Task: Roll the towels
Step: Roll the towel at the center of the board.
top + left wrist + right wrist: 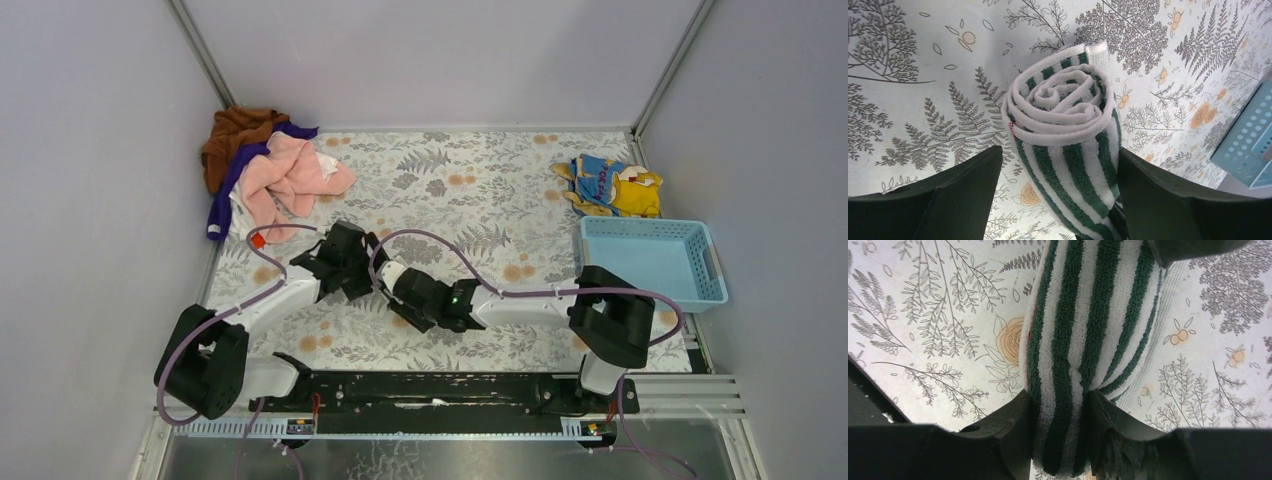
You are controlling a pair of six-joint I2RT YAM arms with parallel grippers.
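A green and white striped towel (1063, 115) is rolled into a tight spiral and lies on the floral table cover. My right gripper (1058, 397) is shut on one end of the roll (1088, 315) and pinches it between both fingers. My left gripper (1059, 151) is open and straddles the other end. Its right finger (1153, 195) touches the roll, and its left finger (965, 187) stands apart from it. In the top view both grippers, left (345, 265) and right (385, 278), meet at mid-table and hide the roll.
A pile of brown (232, 135), purple (228, 190) and pink (290, 175) towels lies at the back left corner. A blue and yellow cloth (612, 185) lies at the back right. A light blue basket (652, 262) stands at the right edge, also in the left wrist view (1248, 145). Grey walls enclose the table.
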